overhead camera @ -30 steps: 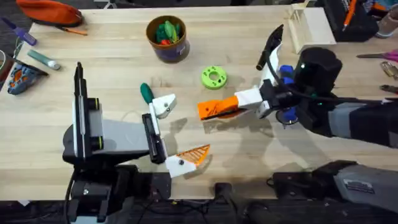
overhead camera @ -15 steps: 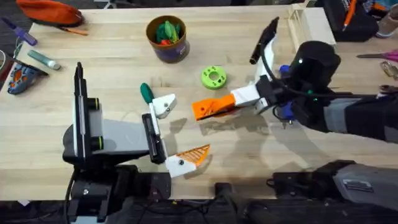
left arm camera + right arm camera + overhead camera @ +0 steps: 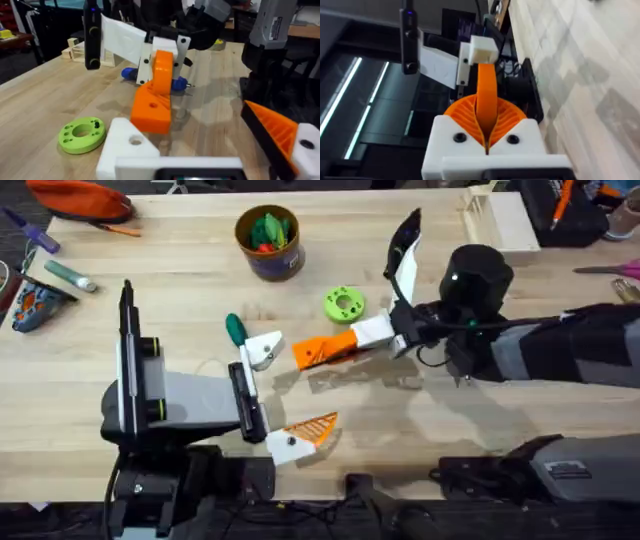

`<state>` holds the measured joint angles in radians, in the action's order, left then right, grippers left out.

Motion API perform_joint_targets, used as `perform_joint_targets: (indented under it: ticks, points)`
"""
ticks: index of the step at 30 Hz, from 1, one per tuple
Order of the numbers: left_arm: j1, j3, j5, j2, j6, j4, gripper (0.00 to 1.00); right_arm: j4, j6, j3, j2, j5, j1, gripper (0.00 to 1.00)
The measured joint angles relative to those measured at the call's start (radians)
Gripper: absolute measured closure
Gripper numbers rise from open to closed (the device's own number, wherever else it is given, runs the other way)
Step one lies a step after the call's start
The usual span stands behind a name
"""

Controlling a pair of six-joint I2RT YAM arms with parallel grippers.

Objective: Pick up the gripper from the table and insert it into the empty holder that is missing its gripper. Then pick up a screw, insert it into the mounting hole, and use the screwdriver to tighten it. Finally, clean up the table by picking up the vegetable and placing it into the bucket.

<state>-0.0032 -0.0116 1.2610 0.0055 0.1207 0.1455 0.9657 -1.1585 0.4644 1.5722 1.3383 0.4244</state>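
Both arms black and grey. Left gripper [image 3: 283, 395]: white angular mounts, one orange ribbed wedge, dark screws. Right gripper [image 3: 325, 350]: white mounts, orange ribbed pads, black cable looping at its wrist, green light.

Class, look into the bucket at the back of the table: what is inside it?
Inside the bucket are green toy vegetables and something red-orange; anything beneath them is covered.

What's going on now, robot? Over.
Right gripper shut on small orange plastic wedge, hovering near white triangular plastic holder. Left gripper open. Small dark green toy vegetable lies beside holder.
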Motion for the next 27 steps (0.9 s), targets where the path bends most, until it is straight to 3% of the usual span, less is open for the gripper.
perform_joint_targets:
  ticks: [6, 15, 27]
  points:
    - [0.000, 0.000, 0.000, 0.000, 0.000, 0.000, 0.014, 0.171, -0.027, -0.018, 0.000, -0.049, -0.004, 0.992]
    - [0.000, 0.000, 0.000, 0.000, 0.000, 0.000, 0.014, 0.244, -0.055, -0.057, 0.034, -0.095, -0.005, 0.992]
    - [0.000, 0.000, 0.000, 0.000, 0.000, 0.000, 0.015, 0.365, -0.150, -0.061, 0.084, -0.036, -0.003, 0.992]
